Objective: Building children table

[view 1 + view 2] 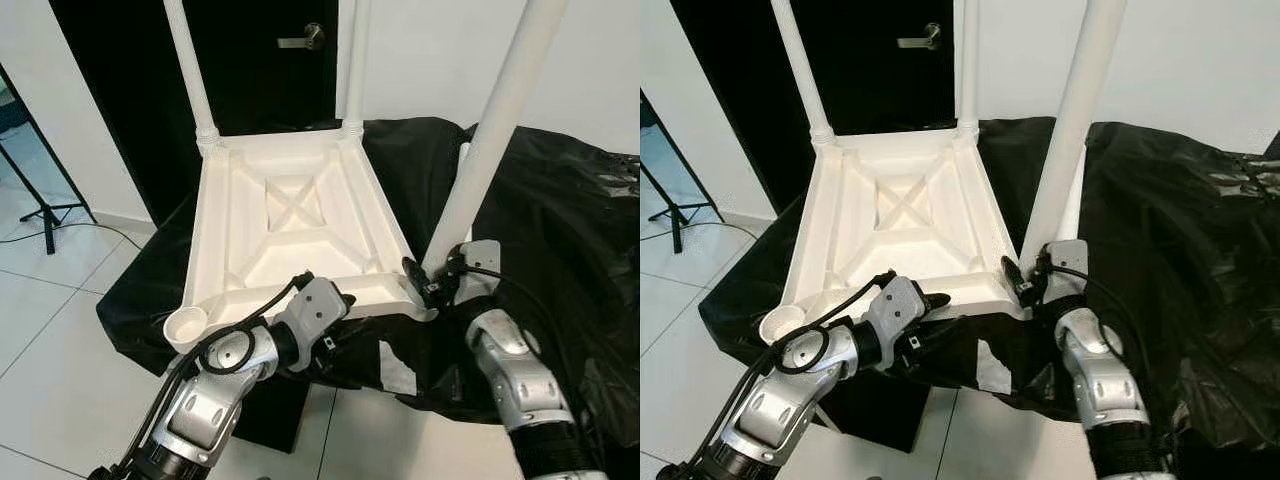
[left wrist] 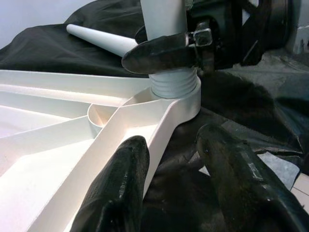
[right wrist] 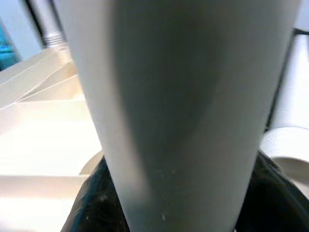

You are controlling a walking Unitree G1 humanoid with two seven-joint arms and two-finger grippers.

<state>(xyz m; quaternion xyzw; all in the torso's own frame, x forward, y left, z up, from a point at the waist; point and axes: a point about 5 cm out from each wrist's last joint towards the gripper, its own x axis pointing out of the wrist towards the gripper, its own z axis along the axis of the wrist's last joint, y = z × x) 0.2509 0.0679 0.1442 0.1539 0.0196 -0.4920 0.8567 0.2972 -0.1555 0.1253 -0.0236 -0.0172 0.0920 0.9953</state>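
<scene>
- The white plastic table top [image 1: 290, 235] lies upside down on a black plastic sheet [image 1: 560, 210], ribbed underside facing up, its long axis running away from me toward the dark door [image 1: 270, 50].
- Two legs already stand in the far corner sockets: the far left leg [image 1: 190, 70] and the far right leg [image 1: 354, 60], both pointing straight up.
- My right gripper [image 1: 432, 278] is clamped around the base of the third leg [image 1: 490, 130] at the near right corner socket [image 2: 176, 92]; that leg leans slightly to my right as it rises.
- In the left wrist view the threaded collar looks partly seated, so I judge this the screwing-in step.
- To do it well I should bring the leg upright over the socket before turning, to avoid cross-threading.
- My left gripper [image 1: 330, 315] sits at the near edge with fingers [image 2: 120, 188] spread around the rim; closing there would stop the top spinning.
- The near left socket [image 1: 185, 325] is empty, and a spare leg [image 2: 99, 39] lies on the sheet beyond.
</scene>
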